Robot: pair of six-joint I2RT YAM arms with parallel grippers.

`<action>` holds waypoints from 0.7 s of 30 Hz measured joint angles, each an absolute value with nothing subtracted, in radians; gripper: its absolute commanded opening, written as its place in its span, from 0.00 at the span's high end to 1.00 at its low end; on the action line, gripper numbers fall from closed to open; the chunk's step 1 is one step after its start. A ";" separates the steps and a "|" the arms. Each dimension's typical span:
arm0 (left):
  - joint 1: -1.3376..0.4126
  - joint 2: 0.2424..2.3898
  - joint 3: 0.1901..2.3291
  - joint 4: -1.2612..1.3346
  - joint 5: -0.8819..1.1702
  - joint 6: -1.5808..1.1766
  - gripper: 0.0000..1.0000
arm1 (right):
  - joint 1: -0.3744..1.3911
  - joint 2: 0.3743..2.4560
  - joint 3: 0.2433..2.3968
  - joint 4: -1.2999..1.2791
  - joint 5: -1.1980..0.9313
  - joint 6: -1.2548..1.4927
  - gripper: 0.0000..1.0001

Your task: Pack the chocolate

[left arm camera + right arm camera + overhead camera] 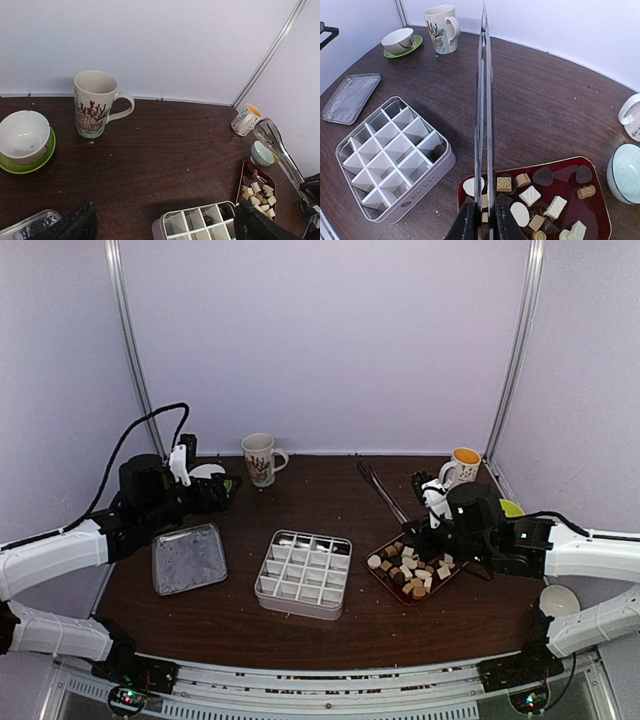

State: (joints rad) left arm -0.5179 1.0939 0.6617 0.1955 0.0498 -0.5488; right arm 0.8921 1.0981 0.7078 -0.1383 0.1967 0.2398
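Two mugs are sitting at the back of the bench (330,630): patterned mug (262,458), orange-lined mug (462,467). One sixteen-slot tin (303,573) and one lid (188,558) are lying up front. We're seeing the chocolate (530,195) piled in one red tray (563,172); right gripper (480,225) jaws are pinching one pair of tongs (483,100), left gripper (162,227) jaws hanging spread.

Soft, even light — slight edge distortion

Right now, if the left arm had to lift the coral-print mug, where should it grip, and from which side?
Probably the rim, coming from above. The mug stands upright with its mouth open, so one finger can go inside and one outside. Pinch the wall nearest the arm, which keeps clear of the handle sticking out to the right.
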 measured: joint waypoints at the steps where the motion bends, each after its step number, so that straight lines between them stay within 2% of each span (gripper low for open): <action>1: -0.517 1.098 0.660 0.205 0.048 -0.540 0.02 | 0.891 1.098 0.707 -0.139 0.195 0.234 0.84; 21: -0.505 1.158 0.637 0.263 0.062 -0.482 0.03 | 0.890 1.030 0.706 -0.282 0.101 0.220 0.81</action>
State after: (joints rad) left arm -0.5045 1.1576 0.6369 0.2634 0.0620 -0.4824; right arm 0.8902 1.0298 0.7059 -0.2821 0.1005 0.2199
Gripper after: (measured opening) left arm 0.977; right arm 0.186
